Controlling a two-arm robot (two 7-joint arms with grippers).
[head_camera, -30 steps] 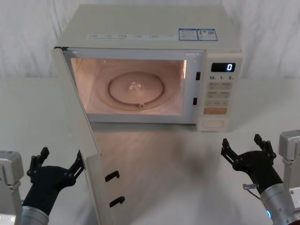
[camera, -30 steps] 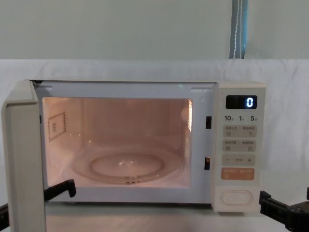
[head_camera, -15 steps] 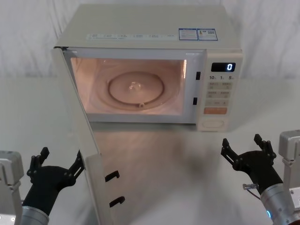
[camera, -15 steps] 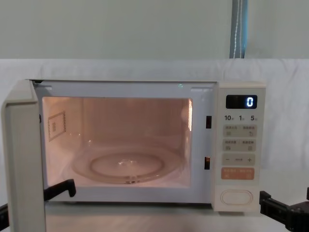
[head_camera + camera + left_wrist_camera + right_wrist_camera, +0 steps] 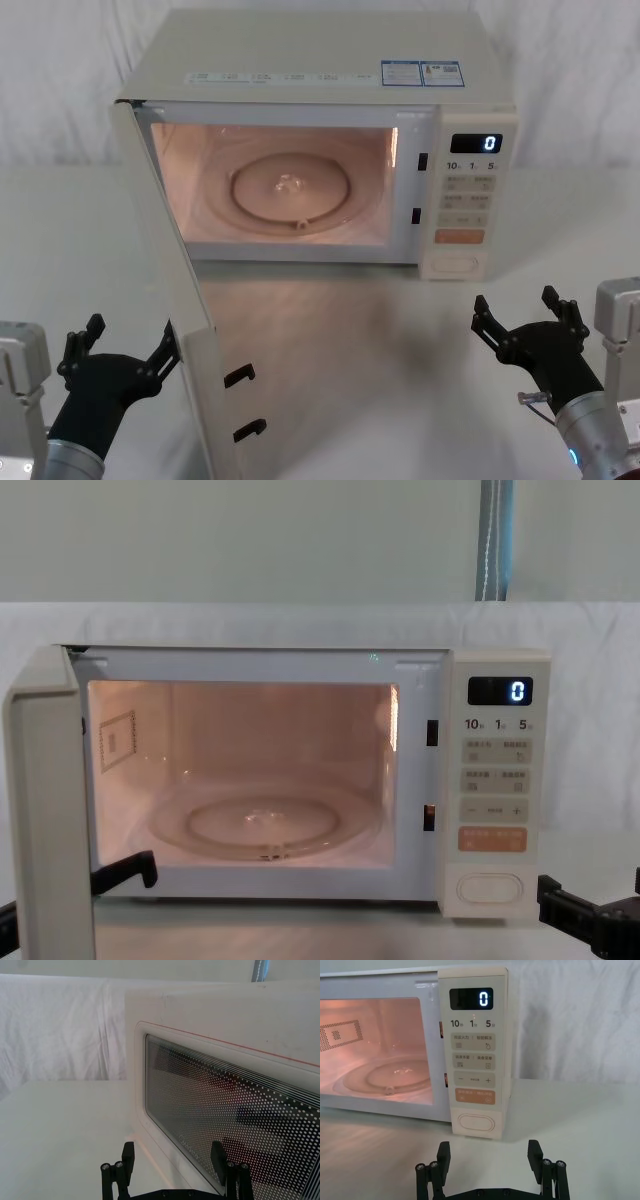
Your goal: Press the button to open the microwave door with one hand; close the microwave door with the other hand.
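The left gripper (image 5: 122, 345) sits low, fingers spread wide, just outside the microwave door (image 5: 170, 300), which stands swung fully open toward the robot. The right gripper (image 5: 530, 312), also spread wide, hovers over bare table (image 5: 380, 340), well short of the button (image 5: 476, 1123). The display (image 5: 471, 998) reads "0"; below it "10", "1", "5".

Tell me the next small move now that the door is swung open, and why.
Probably ease the left end effector against the outer face of the microwave door and start pushing it shut. The door stands wide open, the cavity lit, so the button needs no further press. The left end effector sits open beside the door's outer side, while the right end effector waits open in front of the control panel.
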